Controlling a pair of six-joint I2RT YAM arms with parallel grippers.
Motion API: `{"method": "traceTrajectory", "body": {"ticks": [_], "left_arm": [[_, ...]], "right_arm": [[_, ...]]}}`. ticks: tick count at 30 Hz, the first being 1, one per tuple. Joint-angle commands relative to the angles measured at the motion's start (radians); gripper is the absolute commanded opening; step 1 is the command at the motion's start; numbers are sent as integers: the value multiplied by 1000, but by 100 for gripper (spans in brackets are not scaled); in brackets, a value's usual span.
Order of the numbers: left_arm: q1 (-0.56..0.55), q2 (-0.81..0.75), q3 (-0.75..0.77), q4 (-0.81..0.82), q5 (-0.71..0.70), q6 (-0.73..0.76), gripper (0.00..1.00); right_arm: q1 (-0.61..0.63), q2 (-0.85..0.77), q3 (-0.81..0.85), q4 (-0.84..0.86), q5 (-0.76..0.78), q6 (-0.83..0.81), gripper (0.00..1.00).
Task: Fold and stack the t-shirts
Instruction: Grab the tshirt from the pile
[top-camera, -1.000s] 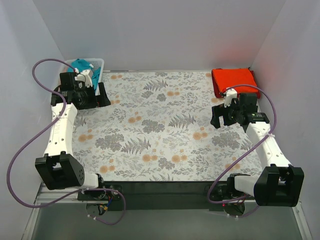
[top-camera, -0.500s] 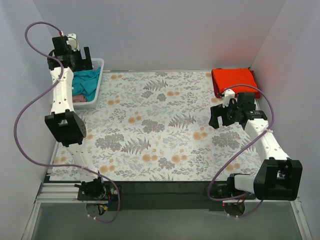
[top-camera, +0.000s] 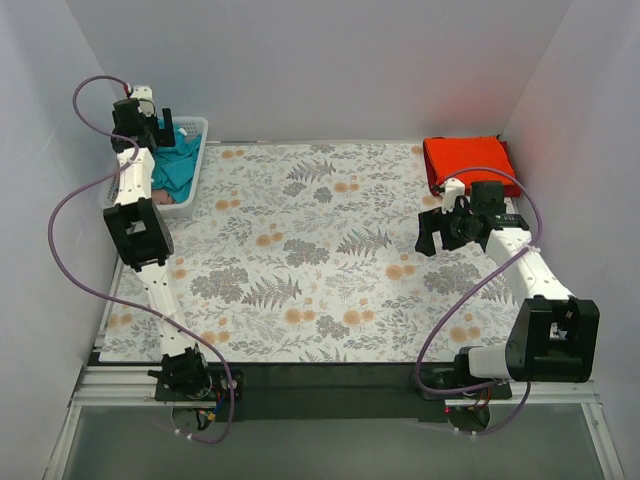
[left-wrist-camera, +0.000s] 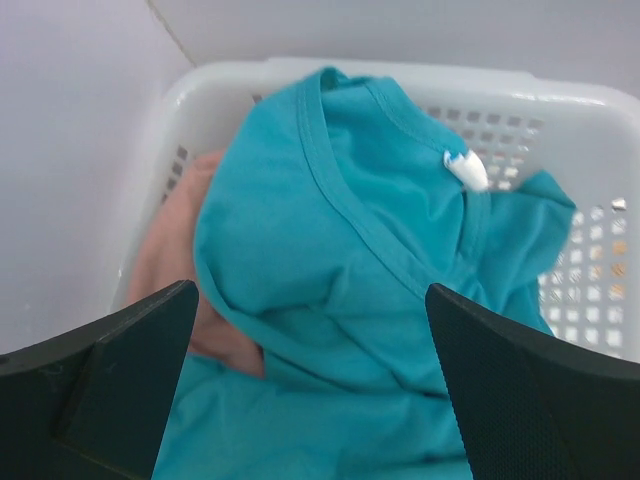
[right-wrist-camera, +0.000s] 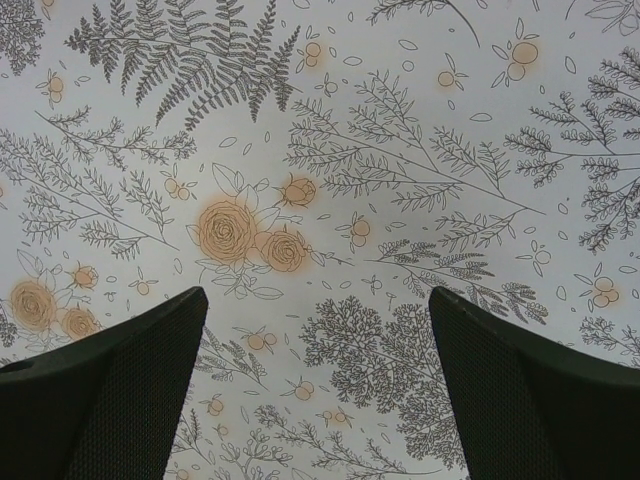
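Note:
A teal-blue t-shirt (left-wrist-camera: 340, 250) lies crumpled in the white lattice basket (left-wrist-camera: 560, 110), with a dusty pink t-shirt (left-wrist-camera: 165, 260) under it at the left. In the top view the teal shirt (top-camera: 178, 168) fills the basket (top-camera: 196, 127) at the far left corner. My left gripper (left-wrist-camera: 310, 400) is open above the teal shirt, empty; in the top view it (top-camera: 163, 132) reaches over the basket. An orange-red t-shirt (top-camera: 467, 161) lies folded at the far right. My right gripper (top-camera: 431, 233) is open and empty over the cloth, near the folded shirt; its wrist view (right-wrist-camera: 315, 400) shows only cloth.
The floral-print table cloth (top-camera: 320, 250) covers the table. White walls close in the left, back and right sides. The basket stands tight in the far left corner against the wall. Purple cables loop from both arms.
My left arm has swung from the table's left side back over the basket, and its gripper now hangs above the teal shirt. My right gripper has barely moved.

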Motion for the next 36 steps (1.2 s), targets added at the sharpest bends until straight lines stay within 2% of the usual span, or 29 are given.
{"method": "traceTrajectory", "body": {"ticks": [1,12,17,21,24,25,28,31,32,36], "left_arm": [[1,10,17,163,-3,64,97],[1,104,-1,226,-27,50,95],[1,136,23,228,-46,44,91],[1,143,29,224,-44,44,82],[1,136,51,227,-39,42,59],[1,125,58,232,-41,29,39],[1,93,81,253,-21,-1,12],[3,30,100,275,-1,-25,6],[1,0,104,280,2,-27,0],[10,-98,105,301,17,-51,0]], "right_arm": [[-2,21,37,-5,-22,-17,98],[-4,82,65,-17,-20,-14,98],[-4,92,65,-19,-20,-14,98],[-2,101,69,-20,-20,-14,98],[-2,107,69,-22,-23,-14,98],[-2,108,71,-25,-23,-14,98],[-2,108,74,-31,-31,-14,98],[-4,105,72,-31,-43,-14,98],[-4,104,71,-32,-48,-14,98],[-4,86,72,-32,-57,-13,98]]}}
